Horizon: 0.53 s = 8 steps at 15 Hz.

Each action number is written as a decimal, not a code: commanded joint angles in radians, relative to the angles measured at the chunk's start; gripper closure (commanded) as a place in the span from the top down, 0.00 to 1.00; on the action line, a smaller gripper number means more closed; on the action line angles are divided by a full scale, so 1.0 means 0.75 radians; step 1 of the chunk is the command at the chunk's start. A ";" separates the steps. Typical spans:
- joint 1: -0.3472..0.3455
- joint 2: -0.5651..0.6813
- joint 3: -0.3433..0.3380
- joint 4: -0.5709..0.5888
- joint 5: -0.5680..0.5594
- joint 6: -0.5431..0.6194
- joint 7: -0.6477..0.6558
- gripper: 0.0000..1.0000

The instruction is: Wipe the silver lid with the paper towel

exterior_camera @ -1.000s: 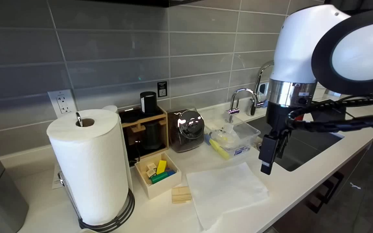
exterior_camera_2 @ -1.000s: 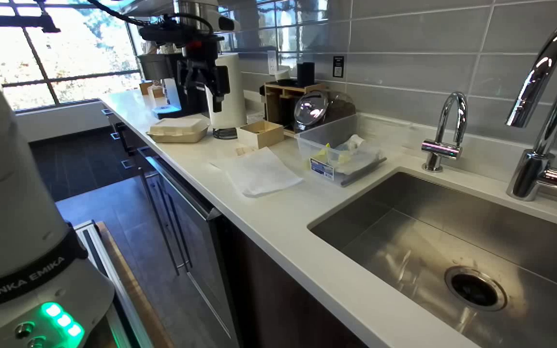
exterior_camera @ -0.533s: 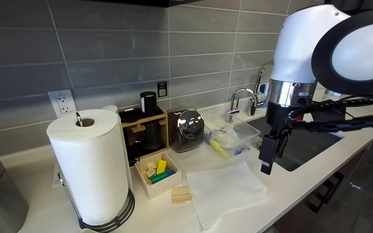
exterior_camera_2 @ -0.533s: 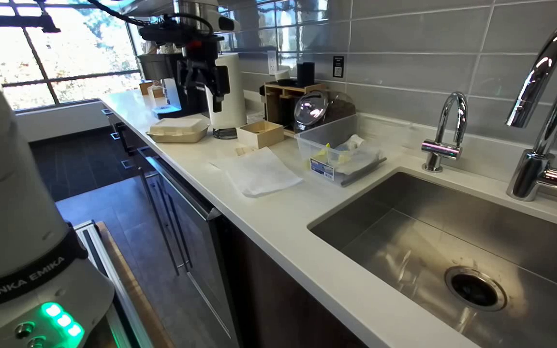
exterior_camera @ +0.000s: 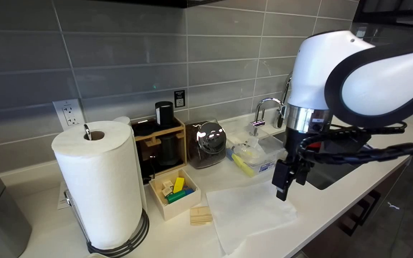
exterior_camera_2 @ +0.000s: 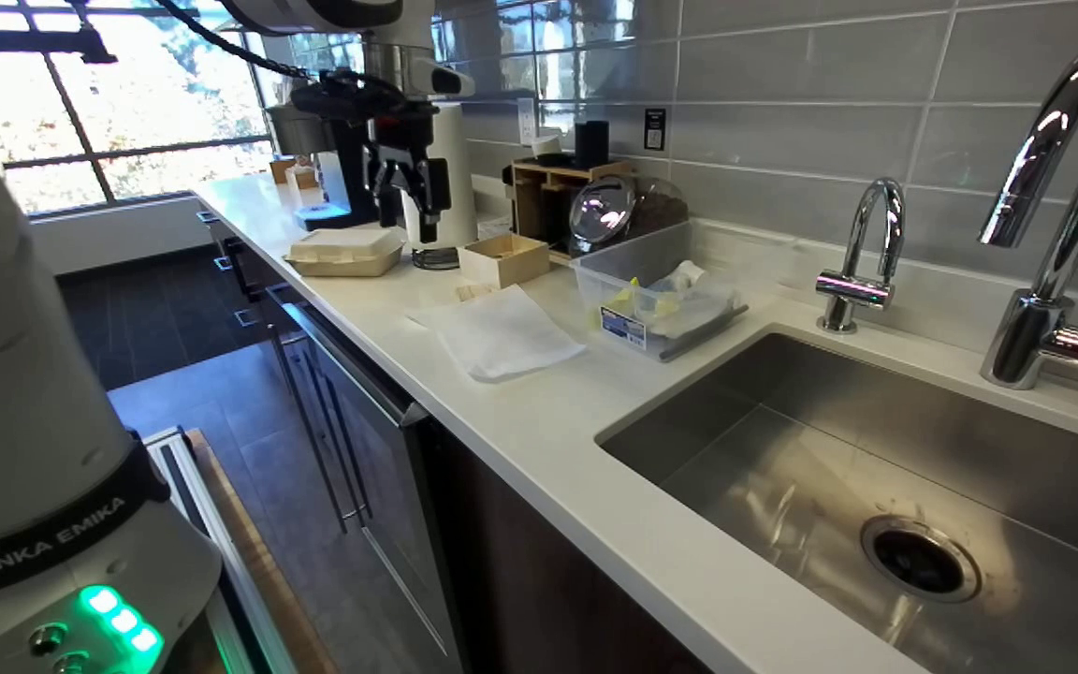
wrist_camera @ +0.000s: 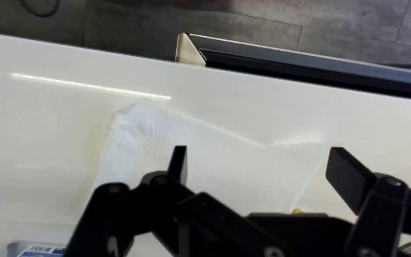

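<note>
The silver lid (exterior_camera: 211,137) is a shiny dome on the front of a tilted glass jar of dark contents near the wall; it also shows in an exterior view (exterior_camera_2: 602,209). The paper towel (exterior_camera: 249,215) is a loose white sheet lying flat on the counter, slightly wrinkled, visible in both exterior views (exterior_camera_2: 506,332). My gripper (exterior_camera: 292,188) is open and empty, pointing down above the counter; it also shows in an exterior view (exterior_camera_2: 408,217). In the wrist view the fingers (wrist_camera: 257,160) are wide apart with the paper towel (wrist_camera: 219,157) below and between them.
A large towel roll (exterior_camera: 99,190) stands on a wire holder. A wooden box (exterior_camera: 177,211) of small items and a small stack of light wooden sticks (exterior_camera: 201,215) sit beside the sheet. A clear plastic bin (exterior_camera_2: 623,323) stands near the sink (exterior_camera_2: 689,426). The counter's front edge (wrist_camera: 120,55) is close to the sheet.
The arm held still between the two earlier moments. Since then my gripper has come down and shifted toward the paper towel. The sheet and lid have not moved.
</note>
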 commanded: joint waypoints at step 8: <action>-0.075 0.347 -0.018 -0.001 -0.207 0.472 0.586 1.00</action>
